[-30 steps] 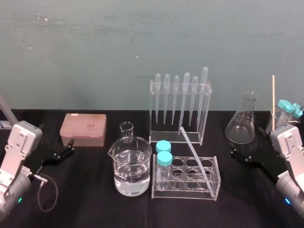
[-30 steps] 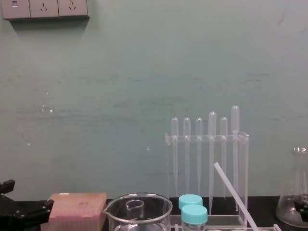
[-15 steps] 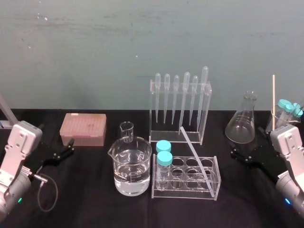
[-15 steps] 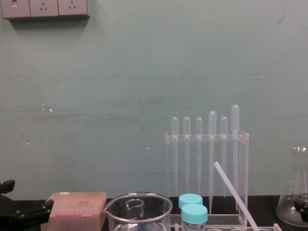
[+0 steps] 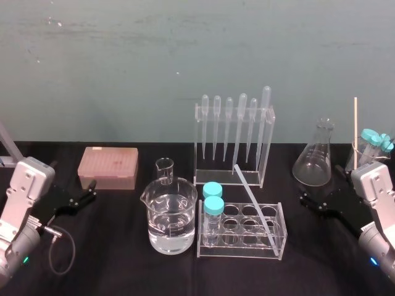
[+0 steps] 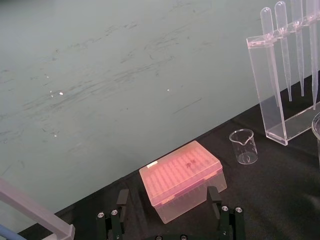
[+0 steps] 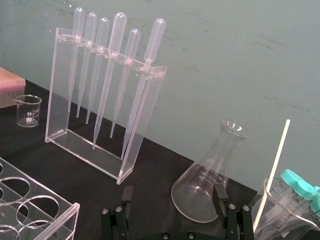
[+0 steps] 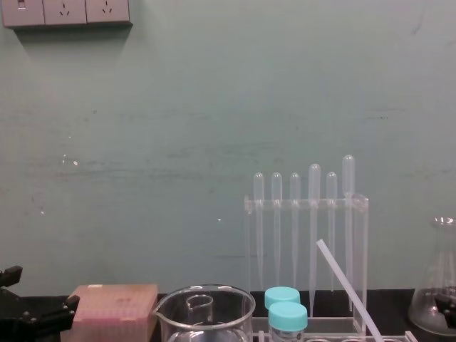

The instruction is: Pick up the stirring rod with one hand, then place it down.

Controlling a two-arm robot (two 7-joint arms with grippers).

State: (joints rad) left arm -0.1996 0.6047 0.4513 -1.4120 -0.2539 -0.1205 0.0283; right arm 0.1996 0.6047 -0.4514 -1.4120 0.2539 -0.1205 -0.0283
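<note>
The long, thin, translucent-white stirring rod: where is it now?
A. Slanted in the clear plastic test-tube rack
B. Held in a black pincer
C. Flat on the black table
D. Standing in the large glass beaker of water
A: the stirring rod leans with its lower end in the clear plastic test-tube rack, and the left pincer and right pincer are open, far off at the sides.

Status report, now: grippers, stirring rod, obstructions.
Left gripper open, parked by pink box. Right gripper open, parked by flask. Stirring rod untouched, leaning tilted in tube rack. Pipette stand close behind its upper end.
</note>
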